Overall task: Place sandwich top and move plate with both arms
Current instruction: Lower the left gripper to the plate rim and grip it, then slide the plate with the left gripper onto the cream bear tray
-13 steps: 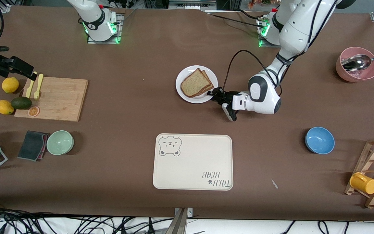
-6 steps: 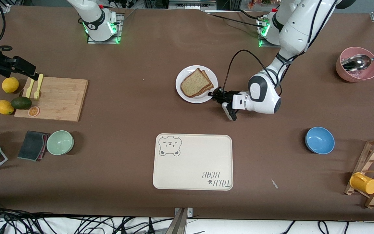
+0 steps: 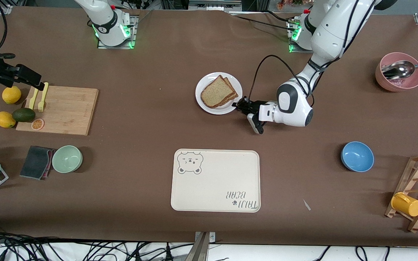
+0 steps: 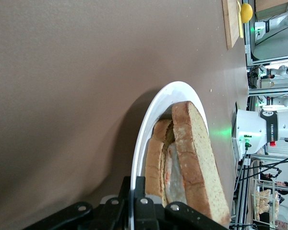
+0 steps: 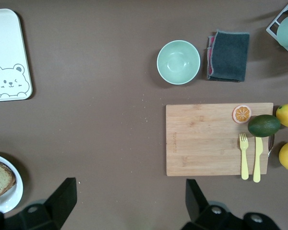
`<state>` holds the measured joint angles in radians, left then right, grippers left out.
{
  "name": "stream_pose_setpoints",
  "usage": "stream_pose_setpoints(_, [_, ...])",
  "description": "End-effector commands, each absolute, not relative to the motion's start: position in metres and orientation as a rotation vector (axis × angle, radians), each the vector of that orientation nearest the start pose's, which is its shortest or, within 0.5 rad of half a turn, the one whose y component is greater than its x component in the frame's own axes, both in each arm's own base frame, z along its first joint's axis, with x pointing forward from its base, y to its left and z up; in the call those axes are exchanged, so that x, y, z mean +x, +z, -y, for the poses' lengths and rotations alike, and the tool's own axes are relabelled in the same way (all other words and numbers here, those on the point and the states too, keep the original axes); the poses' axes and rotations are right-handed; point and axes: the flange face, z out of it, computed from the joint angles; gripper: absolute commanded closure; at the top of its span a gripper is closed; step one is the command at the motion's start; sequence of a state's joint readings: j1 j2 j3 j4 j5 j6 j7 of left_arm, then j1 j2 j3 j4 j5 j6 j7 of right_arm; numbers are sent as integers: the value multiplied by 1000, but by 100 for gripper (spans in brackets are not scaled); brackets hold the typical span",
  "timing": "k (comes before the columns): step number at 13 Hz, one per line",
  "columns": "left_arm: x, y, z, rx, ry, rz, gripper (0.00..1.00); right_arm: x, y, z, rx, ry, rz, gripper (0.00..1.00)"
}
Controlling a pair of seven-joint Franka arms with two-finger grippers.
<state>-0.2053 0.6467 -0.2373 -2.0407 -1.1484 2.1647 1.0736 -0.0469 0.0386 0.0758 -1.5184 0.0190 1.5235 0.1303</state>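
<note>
Two hands, one plate. At nine o'clock in the front view, my right hand [image 3: 27,77] hangs over the cutting board [image 3: 64,108] with its jaws spread wide, waiting its turn. At centre, twelve o'clock of the bear tray [image 3: 174,181], the plate [image 3: 209,109] rests on the bench [image 3: 151,119]. The sandwich top [image 3: 216,92] is already laid over the filling, so the stacking looks done. My left hand [image 3: 238,105] lies low at the plate's four o'clock, clamped on the bare rim. It pinches the edge clear of the bread, a hold I judge suited to moving the plate level.
</note>
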Motion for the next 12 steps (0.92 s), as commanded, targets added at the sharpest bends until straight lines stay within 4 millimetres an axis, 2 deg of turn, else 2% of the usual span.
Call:
stream_pose_setpoints(1, [475, 119, 275, 2056, -181, 575, 100, 562, 630, -19, -3102, 59, -126, 0])
stream_pose_setpoints(3, [479, 124, 272, 2049, -173, 570, 100, 561, 630, -23, -3103, 64, -128, 0])
stream_pose_setpoints(4, [482, 129, 273, 2031, -174, 571, 100, 559, 633, -34, -3111, 57, -105, 0])
stream_pose_setpoints(7, [500, 139, 259, 1994, -155, 533, 100, 558, 634, -34, -3105, 53, -109, 0])
stream_pose_setpoints(10, [524, 159, 257, 1977, -132, 456, 100, 558, 634, -33, -3108, 52, -112, 0])
stream_pose_setpoints(12, [550, 180, 264, 1990, -127, 385, 100, 558, 635, -31, -3108, 49, -97, 0])
